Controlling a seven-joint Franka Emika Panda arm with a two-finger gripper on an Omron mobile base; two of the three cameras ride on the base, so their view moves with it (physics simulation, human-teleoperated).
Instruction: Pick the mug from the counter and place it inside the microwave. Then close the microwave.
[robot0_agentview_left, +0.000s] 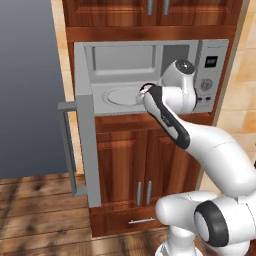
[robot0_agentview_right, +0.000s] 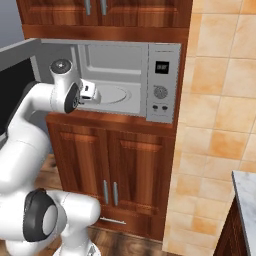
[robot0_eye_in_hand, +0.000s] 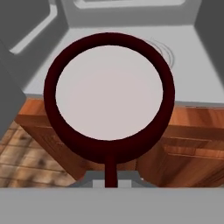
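The mug (robot0_eye_in_hand: 109, 94), dark maroon with a pale inside, looms large in the hand view. Its thin handle runs down into my gripper (robot0_eye_in_hand: 111, 181), which is shut on it. The mug hangs in front of the microwave (robot0_agentview_left: 210, 47), over the front edge of the cavity floor and the wooden cabinet below. The microwave door (robot0_agentview_left: 85, 130) stands wide open to the left. The round turntable (robot0_agentview_left: 119, 96) lies just beyond my hand (robot0_agentview_left: 146, 93), which the right base view also shows at the cavity mouth (robot0_agentview_right: 89, 92). A corner of the counter (robot0_agentview_right: 246, 197) appears at the lower right.
The open door's bar handle (robot0_agentview_left: 67, 150) juts out at the left. Reddish-brown cabinets (robot0_agentview_left: 125, 165) sit below and above the microwave. The control panel (robot0_agentview_right: 162, 82) with display and dial is on the right. A tan tiled wall (robot0_agentview_right: 220, 100) runs to the right.
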